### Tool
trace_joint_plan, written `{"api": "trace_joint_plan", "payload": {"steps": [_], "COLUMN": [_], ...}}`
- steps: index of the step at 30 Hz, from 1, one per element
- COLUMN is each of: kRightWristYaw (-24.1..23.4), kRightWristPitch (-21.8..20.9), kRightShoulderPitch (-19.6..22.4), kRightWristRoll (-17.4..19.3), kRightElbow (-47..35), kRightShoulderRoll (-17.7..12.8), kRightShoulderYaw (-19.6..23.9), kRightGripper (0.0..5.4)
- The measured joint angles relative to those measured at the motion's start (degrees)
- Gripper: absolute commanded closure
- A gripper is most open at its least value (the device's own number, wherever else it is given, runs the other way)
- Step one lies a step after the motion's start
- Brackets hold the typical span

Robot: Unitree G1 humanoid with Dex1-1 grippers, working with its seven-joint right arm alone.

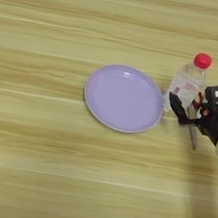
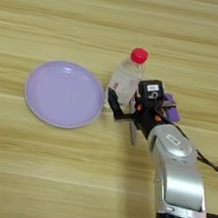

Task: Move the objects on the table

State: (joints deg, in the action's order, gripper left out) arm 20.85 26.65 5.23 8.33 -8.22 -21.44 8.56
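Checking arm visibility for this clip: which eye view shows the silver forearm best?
The right eye view: the silver forearm runs whole from the bottom edge up to the gripper beside the bottle. In the left eye view only a sliver shows, cut off at the right edge.

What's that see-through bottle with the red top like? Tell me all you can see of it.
The bottle is clear plastic with a round red cap and a pale label with some red on it. It stands upright on the wooden table, just right of the lavender plate. The robot's gripper is right at its lower part; whether they touch is unclear.
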Motion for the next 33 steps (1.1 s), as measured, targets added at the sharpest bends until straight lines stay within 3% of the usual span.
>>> {"api": "trace_joint_plan", "payload": {"steps": [17, 33], "kRightWristYaw": [-0.1, -2.0], "kRightWristPitch": [-3.8, -11.2], "kRightShoulderPitch": [5.0, 8.1], "kRightWristRoll": [-0.3, -2.4], "kRightElbow": [8.4, 18.9], "kRightShoulderRoll": [0.6, 2.9], "kRightShoulderYaw": [-1.2, -1.5], "kRightGripper": [0.03, 0.03]}}
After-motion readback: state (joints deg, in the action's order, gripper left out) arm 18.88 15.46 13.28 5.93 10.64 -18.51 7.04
